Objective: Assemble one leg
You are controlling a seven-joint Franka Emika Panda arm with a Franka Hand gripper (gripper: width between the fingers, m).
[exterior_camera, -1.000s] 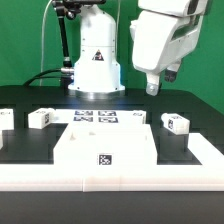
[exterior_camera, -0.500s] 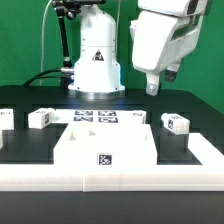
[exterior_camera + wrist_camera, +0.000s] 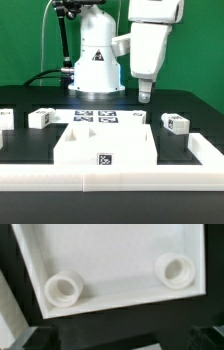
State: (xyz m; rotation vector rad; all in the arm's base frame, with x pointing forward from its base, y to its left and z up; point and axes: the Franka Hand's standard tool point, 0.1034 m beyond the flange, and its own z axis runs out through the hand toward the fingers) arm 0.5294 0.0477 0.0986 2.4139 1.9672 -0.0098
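Note:
The white tabletop point(image 3: 105, 143) lies in the middle of the black table, underside up. In the wrist view the tabletop point(image 3: 110, 258) shows two round corner sockets, one point(image 3: 63, 287) and another point(image 3: 177, 269). One leg point(image 3: 41, 118), a small white block with a tag, lies toward the exterior view's left. Another leg point(image 3: 176, 123) lies toward the right, and a third point(image 3: 5, 116) at the far left edge. My gripper point(image 3: 145, 96) hangs well above the table behind the tabletop, fingers down. In the wrist view the gripper point(image 3: 125, 339) is open and empty.
The marker board point(image 3: 97, 117) lies flat behind the tabletop, in front of the robot base point(image 3: 96, 60). A white rail point(image 3: 110, 180) runs along the front and bends up the right side point(image 3: 207, 150). Another small white tagged part point(image 3: 137, 117) lies by the marker board.
My gripper has moved toward the exterior view's left and turned, and now hangs a little lower. The parts on the table have not moved.

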